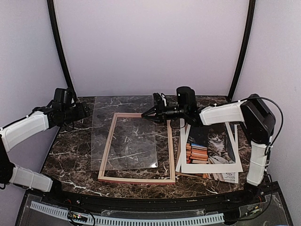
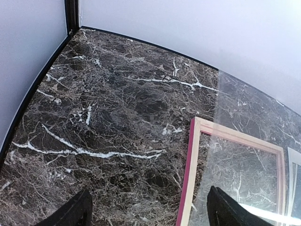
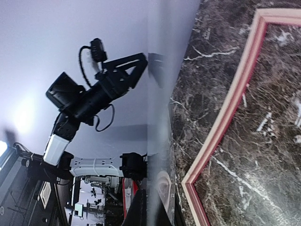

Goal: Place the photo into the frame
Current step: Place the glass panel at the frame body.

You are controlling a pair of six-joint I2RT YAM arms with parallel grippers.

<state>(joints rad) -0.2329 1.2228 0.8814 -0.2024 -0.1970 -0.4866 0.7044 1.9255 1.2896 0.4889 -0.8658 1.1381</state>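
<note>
2 arms: R pincer [image 1: 144, 114] stretched leftward over frame [image 1: 106, 150], clenched on clear sheet [image 1: 127, 136]; L pincer [image 2: 150, 214] released, elbow bent.

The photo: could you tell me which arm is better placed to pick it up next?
Probably the right. The photo lies right of the frame, close by the right arm; the left gripper sits open at the table's far-left corner.
</note>
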